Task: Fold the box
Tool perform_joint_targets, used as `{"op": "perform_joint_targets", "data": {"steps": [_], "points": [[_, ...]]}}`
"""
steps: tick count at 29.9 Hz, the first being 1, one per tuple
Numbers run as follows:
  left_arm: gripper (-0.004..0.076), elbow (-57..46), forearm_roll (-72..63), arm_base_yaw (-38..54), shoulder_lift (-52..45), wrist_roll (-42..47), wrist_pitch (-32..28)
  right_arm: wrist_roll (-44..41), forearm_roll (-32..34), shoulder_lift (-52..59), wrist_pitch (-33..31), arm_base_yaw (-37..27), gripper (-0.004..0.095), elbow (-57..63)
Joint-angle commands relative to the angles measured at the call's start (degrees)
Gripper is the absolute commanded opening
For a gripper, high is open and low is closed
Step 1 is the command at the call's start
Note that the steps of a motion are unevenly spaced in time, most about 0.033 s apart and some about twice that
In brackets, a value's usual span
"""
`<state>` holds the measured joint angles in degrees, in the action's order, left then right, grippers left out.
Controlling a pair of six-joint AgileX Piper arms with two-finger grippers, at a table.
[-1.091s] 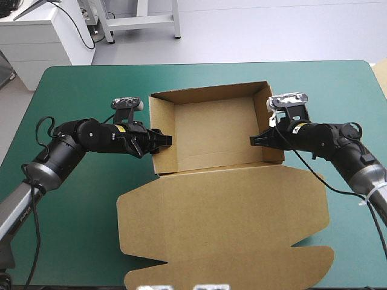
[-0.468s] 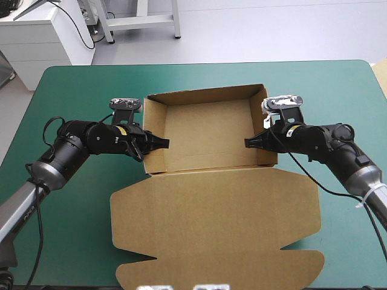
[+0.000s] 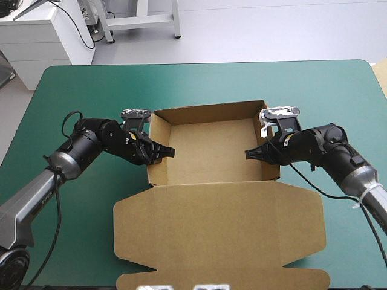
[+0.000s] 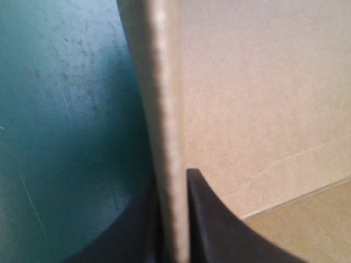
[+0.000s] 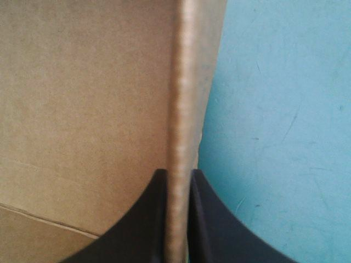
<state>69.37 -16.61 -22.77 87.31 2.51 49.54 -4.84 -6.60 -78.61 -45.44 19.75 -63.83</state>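
The brown box (image 3: 211, 145) stands mid-table as an open tray with its walls raised; its wide lid (image 3: 217, 235) lies flat toward the near edge. My left gripper (image 3: 169, 151) is shut on the tray's left wall (image 4: 164, 120), one black finger on each side of the board. My right gripper (image 3: 248, 154) is shut on the right wall (image 5: 184, 109) in the same way. Both wrist views look along the wall's top edge, with the tray floor on one side and the teal-green cover on the other.
Bare teal-green cover (image 3: 84, 229) lies left and right of the box and behind it up to the far edge. The lid's scalloped flaps (image 3: 121, 217) reach close to the near edge of the table.
The box has slid slightly and its walls stand squarer. The right gripper kept hold of its side wall and the left has just closed on the other; the left arm has swung in closer to the box.
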Motion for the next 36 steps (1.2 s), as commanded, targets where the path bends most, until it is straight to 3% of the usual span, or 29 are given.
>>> {"op": "perform_joint_targets", "data": {"steps": [1, 8, 22, 36], "points": [[-0.0008, 2.02, 3.80, 0.27, -0.32, -3.55, -2.01, 2.51, 0.35, 0.63, -4.10, 0.04, 0.0002, -1.70], [-0.0008, 2.98, 6.69, 0.27, 2.23, -3.55, -1.40, 2.39, -2.17, -7.10, -4.93, 0.04, 0.0001, -2.98], [-0.0008, 16.22, 10.69, 0.27, 13.85, 0.03, 3.22, 2.37, -1.58, -19.35, -9.58, 0.04, 0.0002, -20.03], [-0.0006, 18.01, 10.82, 0.27, 19.41, -0.15, 3.55, 2.37, 1.84, -23.15, -10.06, 0.04, 0.0015, -21.05]]}}
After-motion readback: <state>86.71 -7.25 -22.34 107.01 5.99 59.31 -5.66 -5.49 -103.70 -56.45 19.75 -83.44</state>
